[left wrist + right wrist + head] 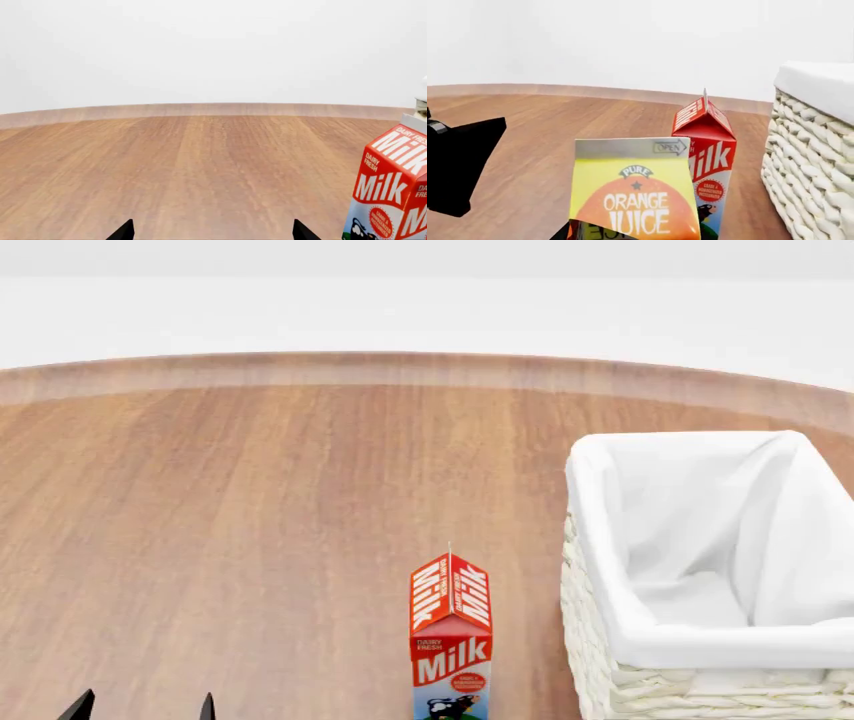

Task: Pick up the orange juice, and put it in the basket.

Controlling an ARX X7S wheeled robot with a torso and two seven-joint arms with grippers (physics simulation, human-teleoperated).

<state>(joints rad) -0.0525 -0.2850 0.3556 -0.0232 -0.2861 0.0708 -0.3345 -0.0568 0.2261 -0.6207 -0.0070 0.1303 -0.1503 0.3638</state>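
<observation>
Right wrist view: yellow-and-orange gable-top orange juice carton (636,192) fills my near field, upright, lettering facing the lens.

My right gripper: only a dark sliver shows under the carton's lower edge, so I cannot tell whether my jaws are released, clenched or grasping it. The red-and-white gable-top Milk carton (450,635) stands upright on the round brown wooden table (240,530), just behind the juice in my wrist view. In the head view the juice is out of frame; the cream-white woven wicker basket (594,655) with white cloth lining sits at 3 o'clock of the milk, close but apart. My left gripper (144,708) shows two dark fingertips spread apart, holding nothing, at 9 o'clock of the milk, well apart.
</observation>
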